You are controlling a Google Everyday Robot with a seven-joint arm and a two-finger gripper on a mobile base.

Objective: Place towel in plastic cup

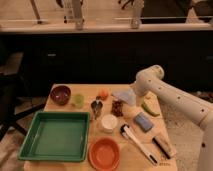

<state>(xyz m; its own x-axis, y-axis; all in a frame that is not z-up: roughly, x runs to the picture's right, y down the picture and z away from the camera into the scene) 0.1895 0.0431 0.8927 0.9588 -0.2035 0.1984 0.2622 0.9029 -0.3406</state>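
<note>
The towel [123, 95], a thin pale grey-blue cloth, lies on the wooden table [165, 125] at the back, right of centre. The plastic cup [78, 100], small and pale yellow-green, stands at the back left beside a dark red bowl [60, 94]. My white arm reaches in from the right and bends down over the towel. My gripper [132, 107] is at the towel's right front edge, low over the table and open. I cannot tell whether it touches the cloth.
Left front holds a green tray [30, 150], with an orange bowl [104, 153] to its right. A white cup [108, 122], blue sponge [143, 121], two brushes [138, 143], a green vegetable [149, 109], an orange item [103, 93] and dark small items [96, 107] crowd the middle.
</note>
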